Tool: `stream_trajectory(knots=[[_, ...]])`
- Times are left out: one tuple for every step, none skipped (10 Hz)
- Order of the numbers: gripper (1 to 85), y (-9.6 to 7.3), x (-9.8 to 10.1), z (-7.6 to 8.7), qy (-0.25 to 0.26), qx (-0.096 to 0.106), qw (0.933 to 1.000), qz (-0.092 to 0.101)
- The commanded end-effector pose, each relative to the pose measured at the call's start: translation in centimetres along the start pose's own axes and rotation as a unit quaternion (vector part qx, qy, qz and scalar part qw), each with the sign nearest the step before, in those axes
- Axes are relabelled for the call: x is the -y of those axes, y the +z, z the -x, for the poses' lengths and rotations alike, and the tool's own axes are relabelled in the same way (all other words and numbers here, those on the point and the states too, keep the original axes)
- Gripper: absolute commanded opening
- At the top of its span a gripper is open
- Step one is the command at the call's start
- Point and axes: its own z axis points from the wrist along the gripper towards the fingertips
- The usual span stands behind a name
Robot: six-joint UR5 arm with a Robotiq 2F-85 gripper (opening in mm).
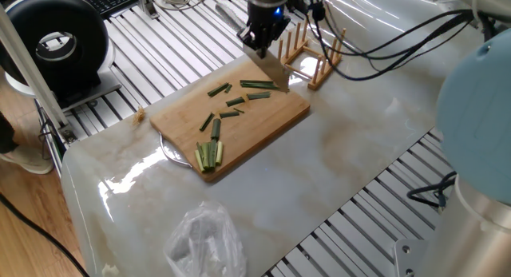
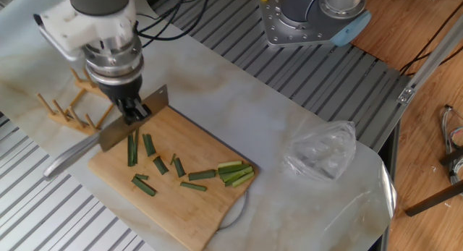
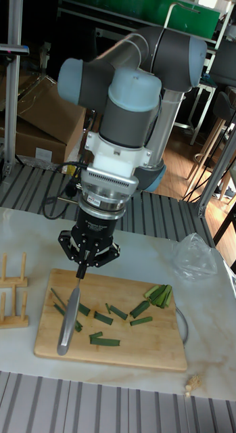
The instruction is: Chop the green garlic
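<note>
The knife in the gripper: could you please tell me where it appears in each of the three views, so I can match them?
One fixed view: knife at top centre, over the board's far edge.
The other fixed view: knife at left, over the board's left corner.
Tall fixed view: knife at lower left, seen edge-on.
Shared landmark: the cutting board.

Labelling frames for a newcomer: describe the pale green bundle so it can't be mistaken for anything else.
Find the wooden cutting board on the marble table. The bundle lies at the board's end farthest from the knife in the gripper. Unlike the scattered single dark-green pieces, it is several paler yellow-green sticks lying tight together.
</note>
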Motion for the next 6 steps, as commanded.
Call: stream_trajectory(knots=[[1.3, -2.04, 0.76, 1.36, 0.002, 0.014, 0.9998, 0.01], [1.3, -2.12, 0.69, 1.58, 0.032, 0.018, 0.9993, 0.011], [1.3, -2.13, 0.82, 1.56, 0.051, 0.017, 0.9985, 0.01], [1.3, -2.1, 0.7, 1.49, 0.055, 0.014, 0.9983, 0.013], [1.3, -2.08, 0.7, 1.53, 0.049, 0.014, 0.9986, 0.014], [1.3, -2.12, 0.92, 1.66, 0.059, 0.017, 0.998, 0.011]])
